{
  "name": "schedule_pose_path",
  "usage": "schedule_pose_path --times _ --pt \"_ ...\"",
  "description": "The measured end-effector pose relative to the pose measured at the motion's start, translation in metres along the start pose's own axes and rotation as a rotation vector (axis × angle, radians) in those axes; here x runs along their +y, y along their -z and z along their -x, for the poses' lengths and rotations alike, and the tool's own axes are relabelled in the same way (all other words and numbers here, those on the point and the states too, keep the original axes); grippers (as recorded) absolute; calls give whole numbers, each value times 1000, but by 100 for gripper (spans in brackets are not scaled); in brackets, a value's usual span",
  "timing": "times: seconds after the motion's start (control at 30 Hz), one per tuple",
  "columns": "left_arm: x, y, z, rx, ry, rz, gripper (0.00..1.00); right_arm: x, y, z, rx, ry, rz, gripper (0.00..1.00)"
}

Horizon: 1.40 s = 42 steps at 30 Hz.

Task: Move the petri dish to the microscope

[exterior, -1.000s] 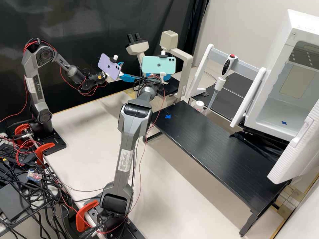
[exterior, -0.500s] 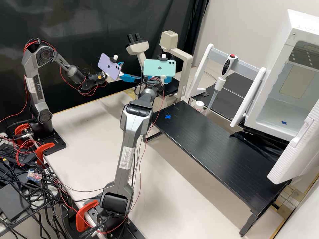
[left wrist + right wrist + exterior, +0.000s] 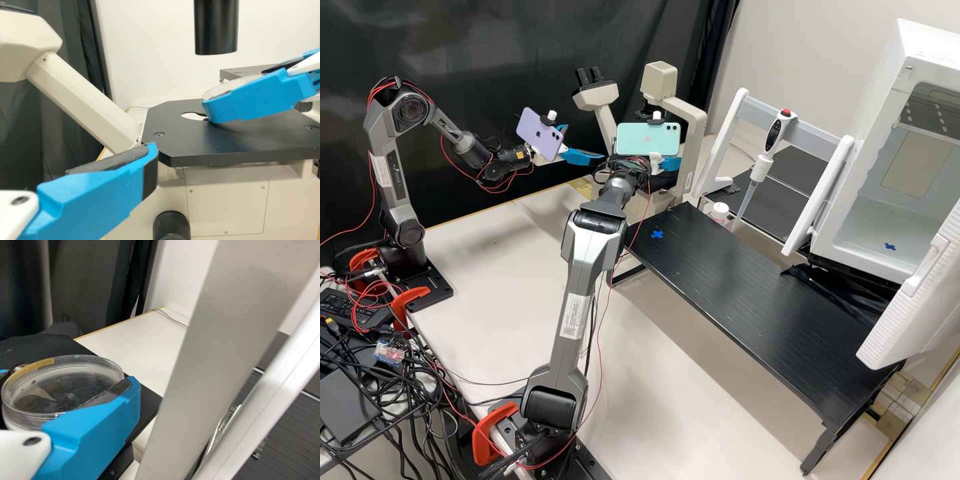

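In the high view, at eleven o'clock, the curtain (image 3: 487,40) looks like cloth, matt with soft folds. At twelve o'clock, the microscope (image 3: 695,133) has a smooth painted surface, rather satin; its black stage (image 3: 240,137) shows a weak shine. The petri dish (image 3: 65,385) looks like clear plastic, smooth and glossy. The right gripper (image 3: 670,163) has jaws of smooth plastic, nearly matt. The tabletop (image 3: 680,400) is smooth and softly matt. Toward four o'clock, the platform (image 3: 753,287) is finely grooved, with some gloss. At two o'clock, the cabinet (image 3: 920,57) looks smooth and white. The clamp (image 3: 482,440) at seven o'clock seems shiny plastic.
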Motion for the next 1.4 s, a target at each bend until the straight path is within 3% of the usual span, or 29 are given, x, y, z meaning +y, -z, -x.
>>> schedule_pose_path --times 0.17,0.4,0.53,1.03,1.07,1.17,1.4 --pt "0 0 0 0 0 0 100 -2 4 0 57 29 -28 0" --pt "0 0 0 0 0 0 100 -1 6 0 161 98 -182 0" --pt "0 0 0 0 0 0 100 0 4 0 181 122 -212 0" --pt "0 0 0 0 0 0 100 1 10 -6 197 247 -128 0" --pt "0 0 0 0 0 0 100 3 11 -6 197 252 -136 0" --pt "0 0 0 0 0 0 100 6 14 -9 172 282 -112 0" --pt "0 0 0 0 0 0 100 14 19 -13 63 331 -98 0"
